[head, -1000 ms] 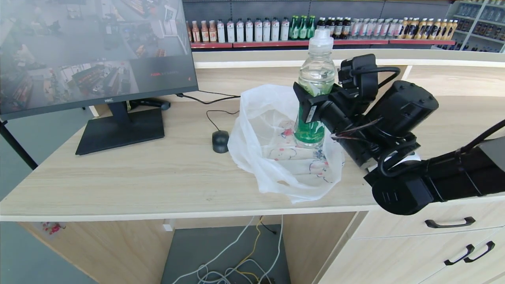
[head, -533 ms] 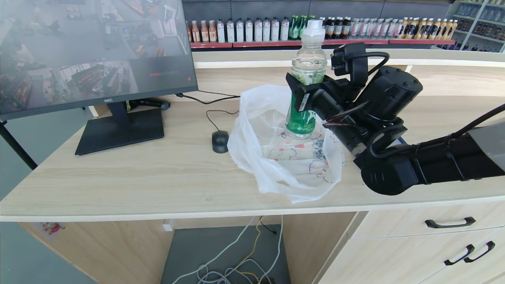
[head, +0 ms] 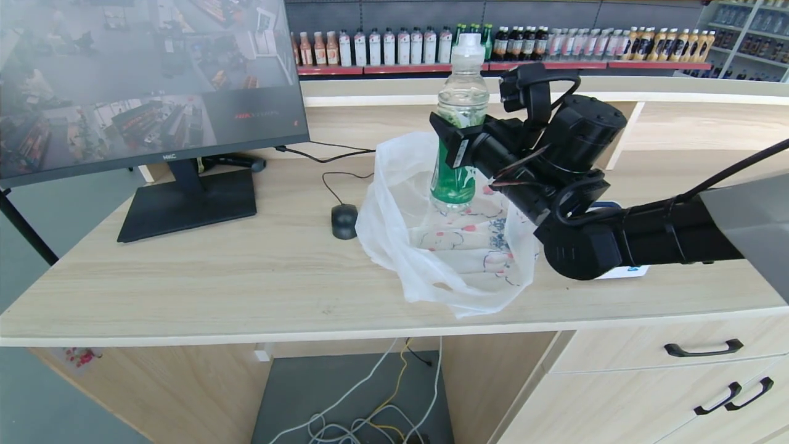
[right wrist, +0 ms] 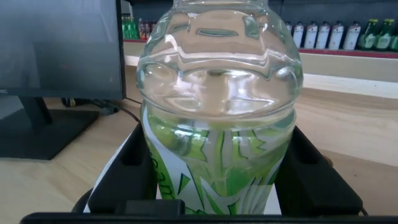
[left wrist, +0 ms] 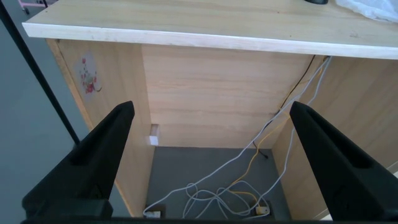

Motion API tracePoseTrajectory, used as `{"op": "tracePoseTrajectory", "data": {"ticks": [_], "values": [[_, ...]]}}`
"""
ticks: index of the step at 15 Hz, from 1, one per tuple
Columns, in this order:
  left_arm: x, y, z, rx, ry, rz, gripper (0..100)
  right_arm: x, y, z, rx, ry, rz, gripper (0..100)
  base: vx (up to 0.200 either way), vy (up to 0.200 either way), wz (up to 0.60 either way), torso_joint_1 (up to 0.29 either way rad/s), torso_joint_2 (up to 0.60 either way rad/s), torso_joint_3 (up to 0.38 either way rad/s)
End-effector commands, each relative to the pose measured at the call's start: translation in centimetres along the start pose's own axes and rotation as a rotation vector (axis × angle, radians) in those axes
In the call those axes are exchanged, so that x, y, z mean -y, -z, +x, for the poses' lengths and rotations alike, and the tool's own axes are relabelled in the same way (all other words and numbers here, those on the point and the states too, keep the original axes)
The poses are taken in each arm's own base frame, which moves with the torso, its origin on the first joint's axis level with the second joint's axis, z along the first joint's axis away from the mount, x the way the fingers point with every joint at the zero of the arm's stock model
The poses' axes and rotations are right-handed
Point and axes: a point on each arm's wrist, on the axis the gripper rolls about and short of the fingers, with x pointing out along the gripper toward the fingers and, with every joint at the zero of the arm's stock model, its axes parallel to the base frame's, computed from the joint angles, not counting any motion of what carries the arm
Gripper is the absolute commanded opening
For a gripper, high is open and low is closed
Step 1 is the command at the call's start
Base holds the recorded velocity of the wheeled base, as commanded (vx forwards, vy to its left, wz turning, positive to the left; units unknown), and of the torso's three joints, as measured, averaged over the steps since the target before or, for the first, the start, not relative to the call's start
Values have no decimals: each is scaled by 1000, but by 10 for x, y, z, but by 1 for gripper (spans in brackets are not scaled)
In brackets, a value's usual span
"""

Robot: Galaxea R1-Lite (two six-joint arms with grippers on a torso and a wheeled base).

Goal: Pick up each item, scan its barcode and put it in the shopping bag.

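Note:
A clear water bottle [head: 457, 129] with a green label and white cap stands upright in my right gripper [head: 459, 145], which is shut on its middle. The bottle hangs above the open mouth of the white plastic shopping bag [head: 431, 246], which lies on the wooden counter [head: 246, 271]. In the right wrist view the bottle [right wrist: 217, 124] sits between the two black fingers [right wrist: 130, 168]. My left gripper [left wrist: 211, 162] hangs above counter height with its fingers spread wide and nothing between them, facing the cabinet front and floor cables.
A monitor [head: 142, 80] on its stand fills the counter's left. A black mouse [head: 344, 220] lies just left of the bag, its cable running back. A white card [head: 622, 271] lies under the right arm. Drawers [head: 703, 349] sit below right.
My right gripper has carried the bottle leftward and farther back, from the bag's right side to over its mouth. The bag has not moved.

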Motion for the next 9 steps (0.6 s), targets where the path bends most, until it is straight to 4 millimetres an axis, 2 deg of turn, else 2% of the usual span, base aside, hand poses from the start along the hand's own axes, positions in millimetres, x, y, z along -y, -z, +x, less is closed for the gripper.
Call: {"op": "tracePoseTrajectory", "data": {"ticks": [1,6,9], "values": [[0,0,0,1,-1,0,100,-1,8,2,-7,-17,-2,0,0,0,0,0,0,0],[0,0,0,1,0,0,100,0,15,8,-4,-19,14,0,0,0,0,0,0,0],[0,0,0,1,0,0,100,0,27,15,-6,-20,15,0,0,0,0,0,0,0]]}}
